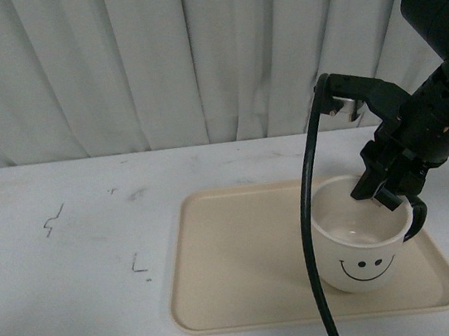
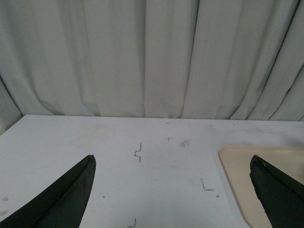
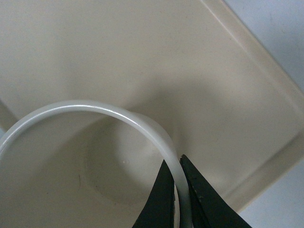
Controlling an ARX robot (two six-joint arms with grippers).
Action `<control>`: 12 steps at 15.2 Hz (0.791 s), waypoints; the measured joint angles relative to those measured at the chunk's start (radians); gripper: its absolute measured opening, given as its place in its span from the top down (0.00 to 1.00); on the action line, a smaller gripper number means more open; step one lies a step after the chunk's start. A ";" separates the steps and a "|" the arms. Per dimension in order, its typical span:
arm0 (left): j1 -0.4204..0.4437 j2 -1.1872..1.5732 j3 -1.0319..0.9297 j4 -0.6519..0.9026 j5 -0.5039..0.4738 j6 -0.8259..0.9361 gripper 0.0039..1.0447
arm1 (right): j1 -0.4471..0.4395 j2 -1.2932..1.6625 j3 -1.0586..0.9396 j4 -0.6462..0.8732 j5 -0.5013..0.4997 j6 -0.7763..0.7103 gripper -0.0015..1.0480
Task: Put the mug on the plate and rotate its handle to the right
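Observation:
The cream-white mug (image 1: pixel 358 237) stands on the right half of the beige plate (image 1: pixel 237 258), smiley face toward the camera. Its black handle (image 1: pixel 416 218) points right. My right gripper (image 1: pixel 389 193) is shut on the mug's rim beside the handle, one finger inside and one outside. In the right wrist view the white mug (image 3: pixel 95 111) rim passes between the black fingers of the right gripper (image 3: pixel 176 176), with the plate (image 3: pixel 228 95) underneath. My left gripper (image 2: pixel 173 178) is open above bare table, with a corner of the plate (image 2: pixel 237 166) beside one finger.
A white table (image 1: pixel 67 240) with small dark scuff marks carries the plate. Grey curtains (image 1: pixel 151 61) hang behind it. A black cable (image 1: pixel 310 231) loops down from the right arm in front of the mug.

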 joint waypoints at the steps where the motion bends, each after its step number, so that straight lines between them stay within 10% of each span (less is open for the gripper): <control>1: 0.000 0.000 0.000 0.000 0.000 0.000 0.06 | -0.007 0.021 0.015 -0.011 -0.001 -0.008 0.97; 4: 0.000 0.000 0.000 0.000 0.000 0.000 0.06 | -0.026 0.048 0.064 -0.051 -0.006 -0.035 0.97; 12: 0.000 0.000 0.000 0.000 0.000 0.000 0.06 | -0.046 0.023 0.101 -0.061 -0.037 -0.071 0.38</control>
